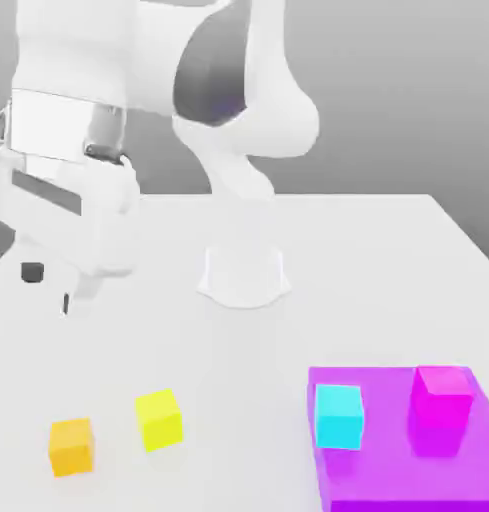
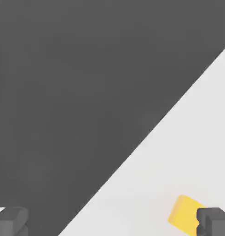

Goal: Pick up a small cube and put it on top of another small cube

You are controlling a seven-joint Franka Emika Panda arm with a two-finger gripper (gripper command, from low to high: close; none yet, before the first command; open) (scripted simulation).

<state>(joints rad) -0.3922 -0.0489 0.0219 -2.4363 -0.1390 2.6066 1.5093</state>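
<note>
In the exterior view, the pincer [image 1: 50, 290] hangs above the tabletop [image 1: 238, 360], spread wide and gripping nothing; the orange cube [image 1: 72, 446] rests below it, near the yellow cube [image 1: 159, 419]. In the hand view, the pincer's two fingers [image 2: 214, 222] stand far apart, an orange-yellow cube [image 2: 185, 215] partly behind one.

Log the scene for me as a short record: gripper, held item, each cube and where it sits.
gripper: open, above the table, toward the exterior view's left
held: nothing
orange cube: on the table
yellow cube: on the table, beside the orange one
cyan cube: on the purple block
magenta cube: on a purple cube on the purple block
purple block: on the table
stack: magenta cube on purple cube
</note>
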